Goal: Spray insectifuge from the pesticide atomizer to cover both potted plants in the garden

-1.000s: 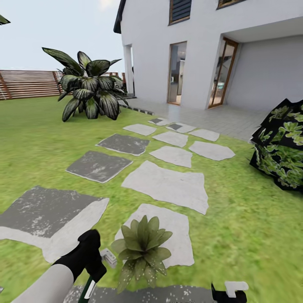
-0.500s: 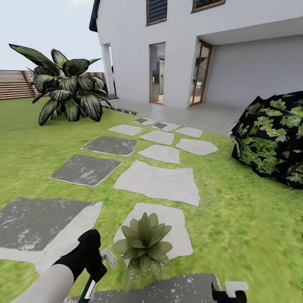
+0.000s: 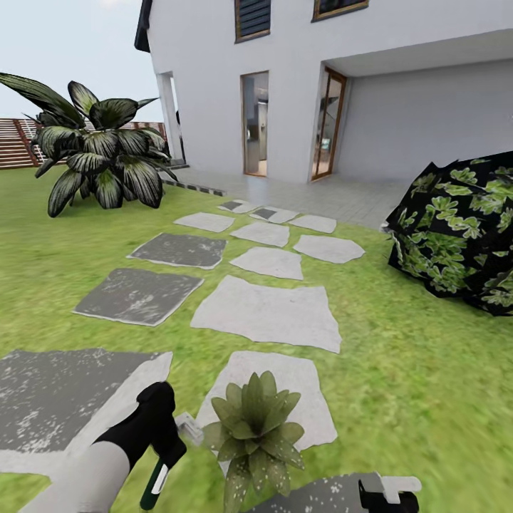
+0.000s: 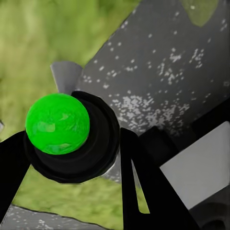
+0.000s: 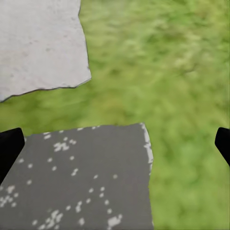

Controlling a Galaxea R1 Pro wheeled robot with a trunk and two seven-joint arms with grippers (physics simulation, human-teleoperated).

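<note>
No brand, label or readable writing appears on any item.

Count: one potted plant, a low rosette of pointed green leaves, stands at the near edge of a light stepping stone. About a dozen stepping stones cross the lawn of the garden toward the white house. One broad-leaved bush stands before the slatted fence; one dark leafy mass lies far right.

Left gripper: closed around the pesticide atomizer, with the black fingers flanking its black collar and bright green cap. In the head view the atomizer's green-and-white body hangs below the gripper, just beside the plant.

Right gripper: wide apart, holding nothing, above a dark speckled stone and grass.
</note>
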